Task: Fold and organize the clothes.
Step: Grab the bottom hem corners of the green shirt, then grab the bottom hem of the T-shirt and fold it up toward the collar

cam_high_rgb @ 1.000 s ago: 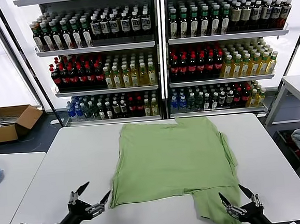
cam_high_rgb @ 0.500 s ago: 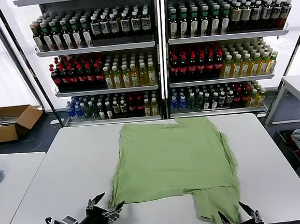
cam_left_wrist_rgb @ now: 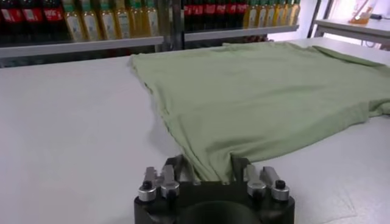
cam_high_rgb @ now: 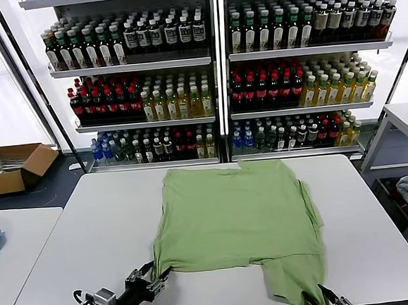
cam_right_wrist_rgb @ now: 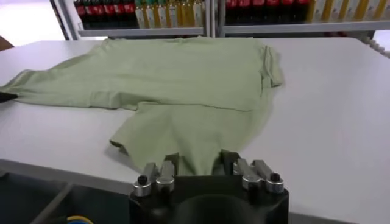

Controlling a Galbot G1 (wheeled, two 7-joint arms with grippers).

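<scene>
Both end effectors, left (cam_high_rgb: pixel 156 278) and right (cam_high_rgb: pixel 321 299), advanced onto shirt (cam_high_rgb: pixel 237 217) edges.

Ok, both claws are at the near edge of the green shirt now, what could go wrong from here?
1. The left claw takes only the tip of the shirt's near corner, so the cloth could slip out on the lift.
2. The right claw is at a sleeve near the table's front edge; a weak grip there might let the sleeve slide off.
3. The claws hold different parts, so lifting may skew the fold.
</scene>
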